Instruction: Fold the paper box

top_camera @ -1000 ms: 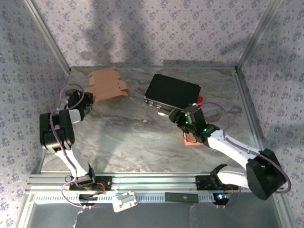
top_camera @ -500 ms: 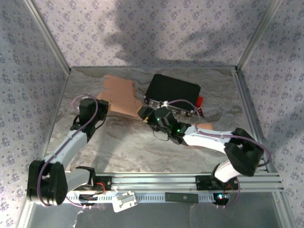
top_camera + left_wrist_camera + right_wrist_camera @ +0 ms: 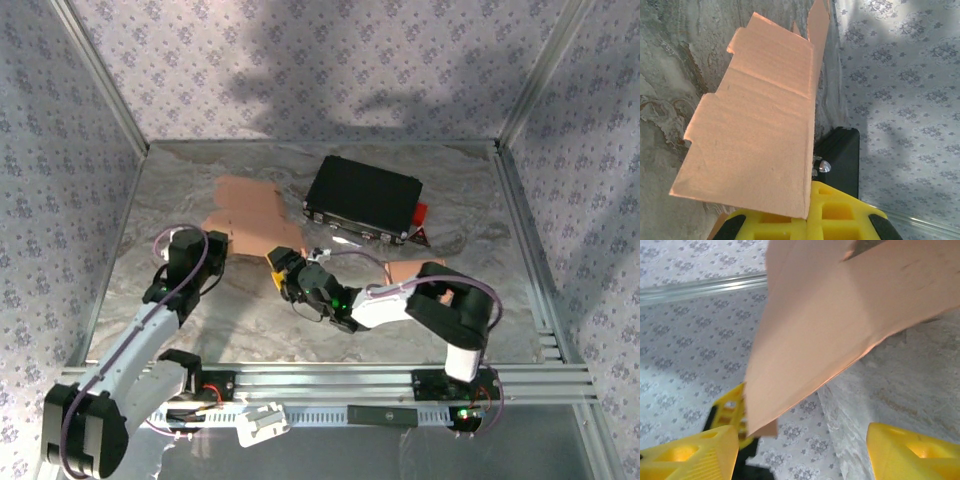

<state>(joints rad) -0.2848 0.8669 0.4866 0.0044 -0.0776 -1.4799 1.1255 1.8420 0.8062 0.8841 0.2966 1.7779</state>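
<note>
The paper box is a flat brown cardboard blank lying left of the table's middle, with its near edge lifted. My left gripper is shut on its left near edge. In the left wrist view the sheet runs out from between the closed yellow fingers. My right gripper stands open at the blank's near right corner. In the right wrist view the cardboard hangs above the wide gap of the gripper, touching neither yellow finger.
A black case lies just right of the blank, also seen past the cardboard's edge. A red item pokes out at its right end. A second brown piece lies under the right arm. Metal rails and patterned walls enclose the table.
The blank has come from the back left toward the middle with my left gripper. My right gripper has swung left from beside the black case to the blank's near right corner.
</note>
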